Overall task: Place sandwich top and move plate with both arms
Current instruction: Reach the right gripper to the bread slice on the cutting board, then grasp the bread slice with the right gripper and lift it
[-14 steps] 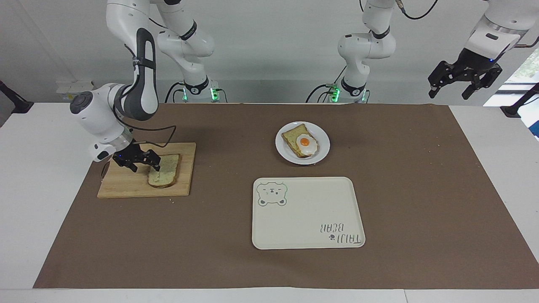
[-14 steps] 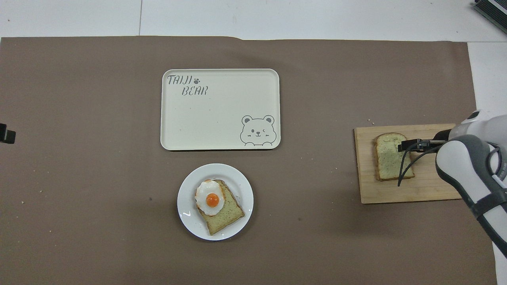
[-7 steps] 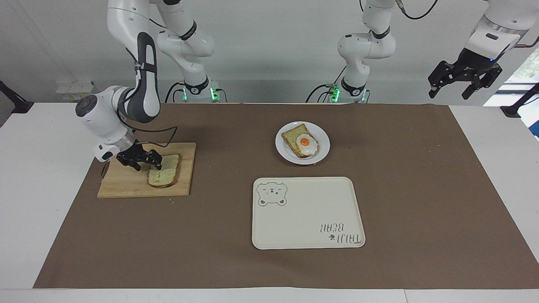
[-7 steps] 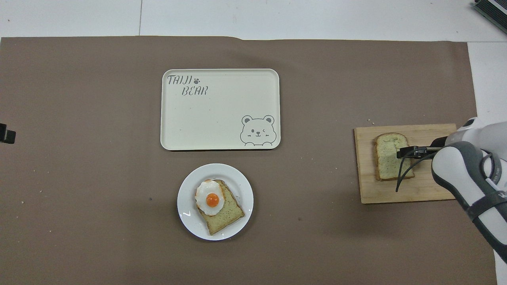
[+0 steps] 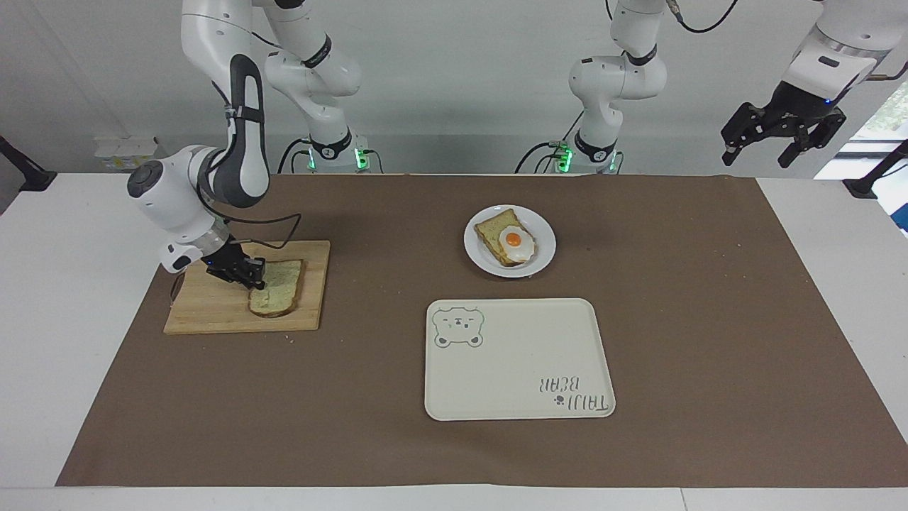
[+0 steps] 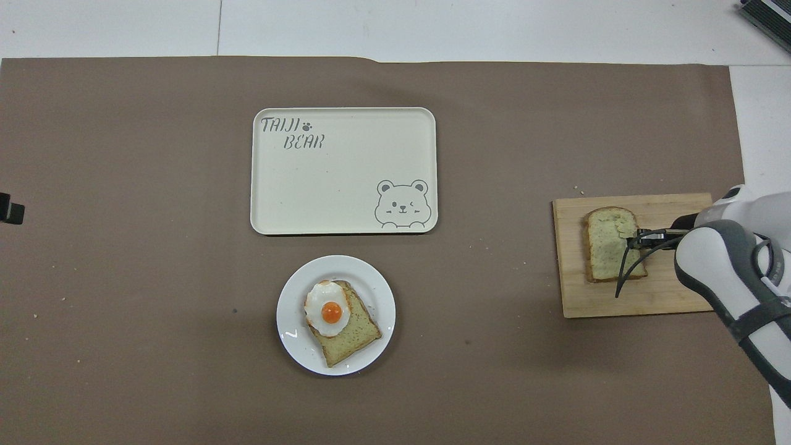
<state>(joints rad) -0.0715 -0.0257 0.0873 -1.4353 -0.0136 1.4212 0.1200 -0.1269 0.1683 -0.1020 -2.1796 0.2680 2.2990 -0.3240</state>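
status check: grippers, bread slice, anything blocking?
Right gripper shut on sandwich top, still flat on cutting board. Left gripper open, waiting high. Path to plate unobstructed.

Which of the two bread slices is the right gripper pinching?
The plain sandwich top on the wooden cutting board; the right gripper is shut on its edge. The other slice carries a fried egg on the plate.
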